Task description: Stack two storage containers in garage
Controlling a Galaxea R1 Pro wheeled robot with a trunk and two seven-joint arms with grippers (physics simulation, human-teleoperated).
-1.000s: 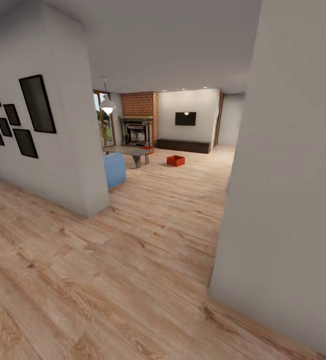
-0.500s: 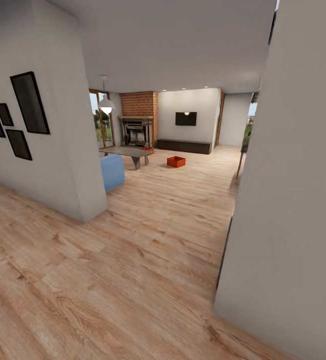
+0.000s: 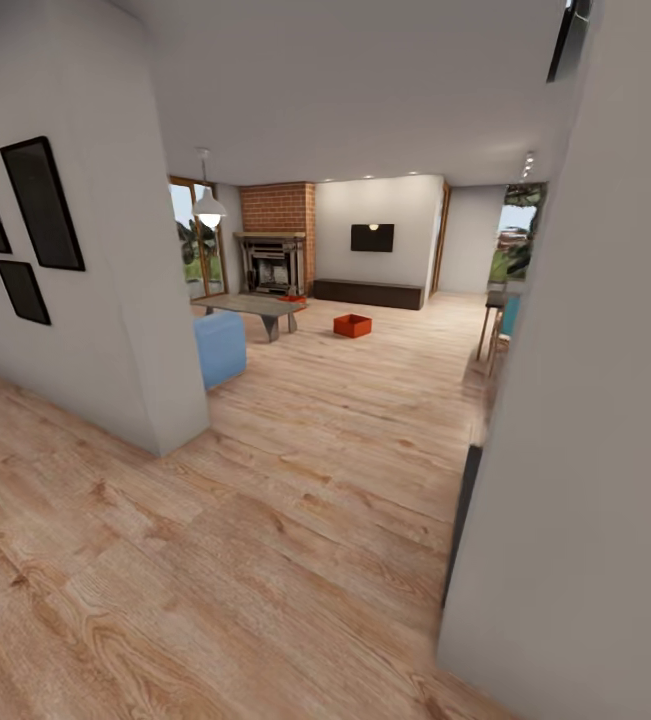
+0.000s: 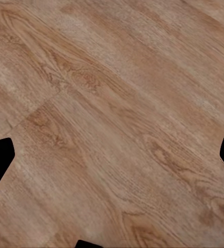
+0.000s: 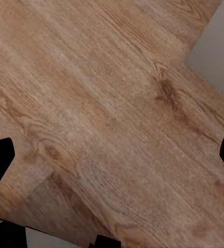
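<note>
— Where are the bins?
— Left to right: blue sofa [image 3: 221, 347], grey coffee table [image 3: 254, 305], then one storage container [image 3: 351, 324] far off on the plank floor [image 3: 295, 520], long axis angled rightward.
— Pincers?
— Both spread apart, holding nothing.

Left gripper [image 4: 112, 155] and right gripper [image 5: 112, 155] both point down, black fingertips spread far apart at opposite frame edges, holding nothing.

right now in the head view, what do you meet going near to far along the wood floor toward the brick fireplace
blue sofa end → grey coffee table → orange-red storage container → brick fireplace
</note>
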